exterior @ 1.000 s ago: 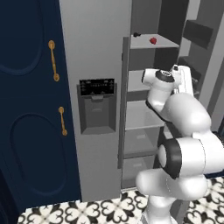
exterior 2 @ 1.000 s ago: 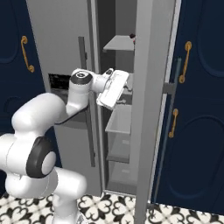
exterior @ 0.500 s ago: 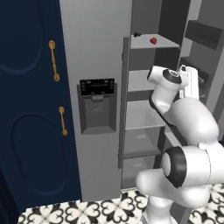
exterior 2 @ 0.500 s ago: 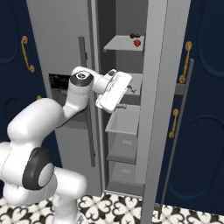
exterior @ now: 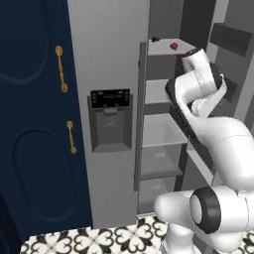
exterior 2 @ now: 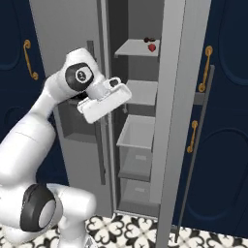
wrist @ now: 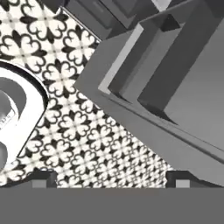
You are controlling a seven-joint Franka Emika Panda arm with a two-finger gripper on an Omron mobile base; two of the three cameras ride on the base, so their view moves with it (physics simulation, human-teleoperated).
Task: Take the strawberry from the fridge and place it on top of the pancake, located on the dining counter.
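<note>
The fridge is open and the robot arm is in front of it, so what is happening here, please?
The robot stands at the open fridge, its arm raised before the shelves. The strawberry lies on the top shelf, beside a small dark object, and nothing touches it yet. In the hand view the claw is open, holds nothing, and points down at the patterned floor and the fridge's lower part. So the strawberry is not yet picked up.
</note>
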